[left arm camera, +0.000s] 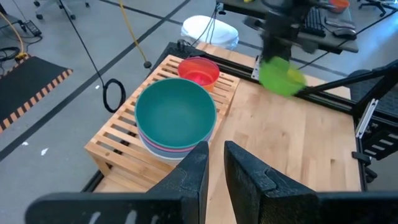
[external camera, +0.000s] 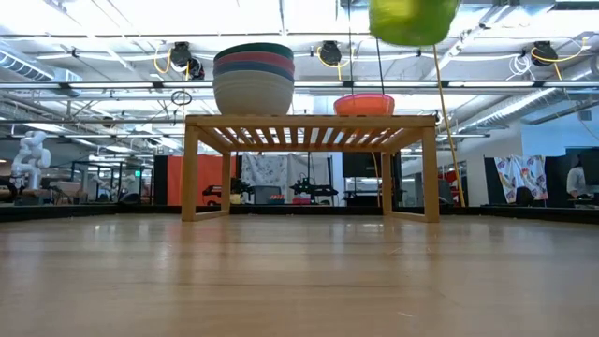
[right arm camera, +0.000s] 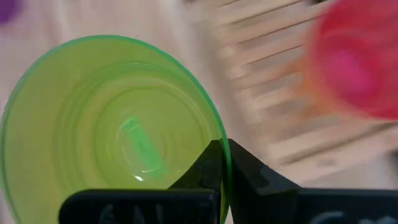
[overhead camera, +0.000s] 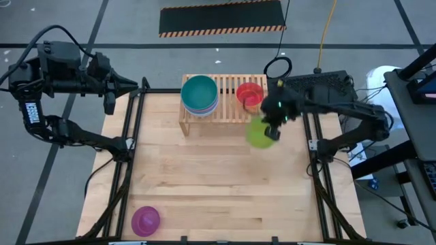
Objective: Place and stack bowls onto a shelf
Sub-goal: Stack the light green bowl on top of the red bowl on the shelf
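Note:
The light-wood shelf stands at the table's far edge. On its left part sits a stack of bowls with a teal bowl on top, and a red bowl sits right of the stack. A green bowl hangs in the air just in front of the shelf's right end, higher than the shelf top in the low view. My right gripper is shut on it. A purple bowl rests on the table near the front left. My left gripper waits above the far left corner, slightly open and with nothing between its fingers. My right gripper pinches the green bowl's rim on the side toward the table's right edge, one finger inside the bowl and one outside. The fingers slant down from above and from the right. The bowl is lifted clear, with its mouth up.
The wooden table lies bare between the shelf and the purple bowl. Black frame rails run along both sides of the table. The shelf's right end beside the red bowl is a bare strip of slats.

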Controlling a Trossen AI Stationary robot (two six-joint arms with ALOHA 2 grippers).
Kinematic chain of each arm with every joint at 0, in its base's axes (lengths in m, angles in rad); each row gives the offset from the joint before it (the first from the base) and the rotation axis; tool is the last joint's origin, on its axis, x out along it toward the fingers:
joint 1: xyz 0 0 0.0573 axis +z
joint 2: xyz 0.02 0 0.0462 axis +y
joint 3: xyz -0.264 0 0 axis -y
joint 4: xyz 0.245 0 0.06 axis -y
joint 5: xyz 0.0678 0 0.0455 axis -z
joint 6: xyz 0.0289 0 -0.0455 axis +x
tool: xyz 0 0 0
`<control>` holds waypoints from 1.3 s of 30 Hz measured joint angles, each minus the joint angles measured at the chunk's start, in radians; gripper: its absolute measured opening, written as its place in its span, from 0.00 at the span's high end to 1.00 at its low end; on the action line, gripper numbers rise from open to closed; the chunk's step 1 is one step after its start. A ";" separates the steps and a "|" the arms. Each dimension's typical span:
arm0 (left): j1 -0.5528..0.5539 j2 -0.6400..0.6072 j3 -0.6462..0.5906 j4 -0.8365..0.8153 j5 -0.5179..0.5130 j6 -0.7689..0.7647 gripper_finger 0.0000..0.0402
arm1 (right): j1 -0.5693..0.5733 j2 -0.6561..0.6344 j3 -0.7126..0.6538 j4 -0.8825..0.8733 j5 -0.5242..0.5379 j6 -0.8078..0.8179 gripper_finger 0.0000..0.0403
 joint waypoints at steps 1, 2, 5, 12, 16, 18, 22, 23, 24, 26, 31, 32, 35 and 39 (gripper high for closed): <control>0.000 0.000 0.000 0.000 0.000 -0.006 0.86 | -0.033 0.007 0.013 -0.001 0.003 -0.033 1.00; 0.000 0.000 0.000 0.000 0.000 -0.013 0.86 | -0.062 0.015 0.028 0.000 -0.005 -0.066 1.00; 0.000 0.000 0.000 0.000 0.000 -0.023 0.86 | -0.153 0.048 0.080 0.010 -0.058 -0.150 1.00; 0.000 0.000 0.000 0.000 0.000 -0.054 0.86 | -0.323 0.182 0.212 0.047 -0.134 -0.325 1.00; 0.000 0.000 0.000 0.000 0.000 -0.095 0.86 | -0.413 0.268 0.302 0.047 -0.152 -0.386 1.00; 0.000 0.000 0.000 0.000 0.000 -0.110 0.86 | -0.460 0.306 0.350 0.046 -0.210 -0.415 1.00; 0.000 0.000 0.000 0.000 0.000 -0.141 0.86 | -0.543 0.371 0.427 0.047 -0.265 -0.454 1.00; 0.000 0.000 0.000 0.000 0.000 -0.146 0.86 | -0.561 0.384 0.438 0.045 -0.265 -0.462 1.00; 0.000 0.000 0.000 0.000 0.000 -0.152 0.86 | -0.577 0.398 0.444 0.038 -0.269 -0.465 1.00; 0.000 0.000 0.000 0.000 0.000 -0.152 0.86 | -0.604 0.419 0.449 0.016 -0.314 -0.471 1.00; 0.000 0.000 0.000 0.000 0.000 -0.152 0.86 | -0.646 0.456 0.449 -0.111 -0.338 -0.549 1.00; 0.000 0.000 0.000 0.000 0.000 -0.152 0.86 | -0.650 0.461 0.448 -0.126 -0.339 -0.559 1.00; 0.000 0.000 0.000 0.000 0.000 -0.152 0.86 | -0.652 0.469 0.441 -0.126 -0.339 -0.576 1.00; 0.000 0.000 0.000 0.000 0.000 -0.152 0.86 | -0.652 0.480 0.441 -0.124 -0.339 -0.599 1.00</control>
